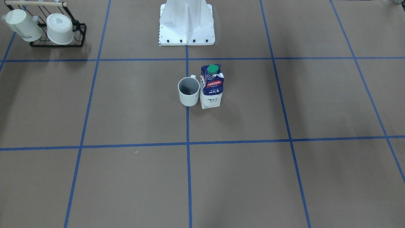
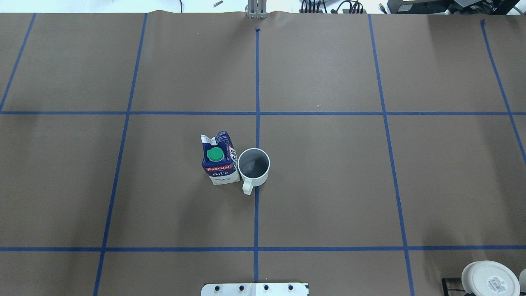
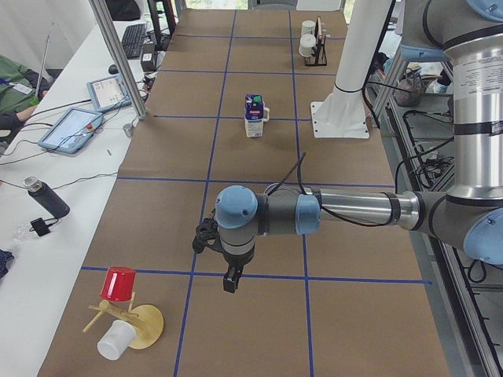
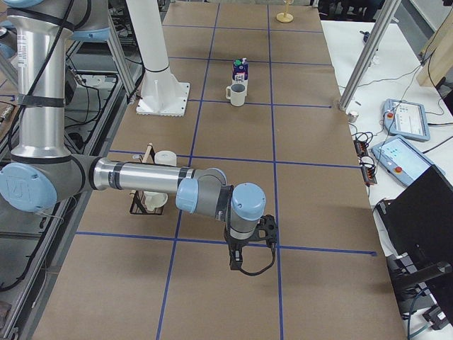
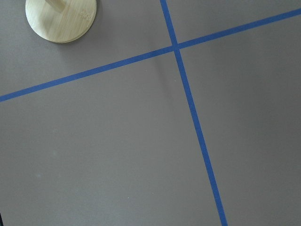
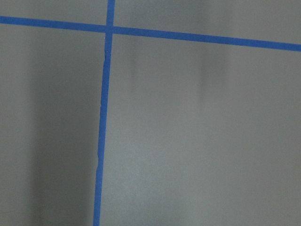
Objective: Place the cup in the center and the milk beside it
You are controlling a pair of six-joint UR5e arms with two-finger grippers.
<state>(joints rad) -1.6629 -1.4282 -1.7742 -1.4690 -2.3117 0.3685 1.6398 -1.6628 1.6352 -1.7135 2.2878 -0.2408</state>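
In the left side view the left arm [image 3: 267, 212] was nearest, hanging over the brown paper-covered table [image 2: 328, 185] with its wrist pointing down. The left jaws showed only from that side, so I could not tell whether they were apart or together. A round wooden stand [image 3: 145, 326] with a red plastic cup [image 3: 118, 284] sat at about 8 o'clock from them.

The right arm [image 4: 212, 198] hung likewise at the opposite end, a black wire rack [image 1: 57, 45] of white cups beside its forearm. I could not tell the right jaws' state either. From either wrist the task's things lay at 12 o'clock, well apart.

Overhead, the white ceramic mug with the dark grey inside [image 2: 254, 168] stood upright on the centre blue tape line [image 2: 257, 82], handle toward 6 o'clock. The upright blue-and-white milk carton with the green cap [image 2: 220, 164] stood at its 9 o'clock, just beside it, perhaps touching. I judged the placement done. The carton was on the left arm's side, and bare paper lay all round the pair, with the table edges far off.
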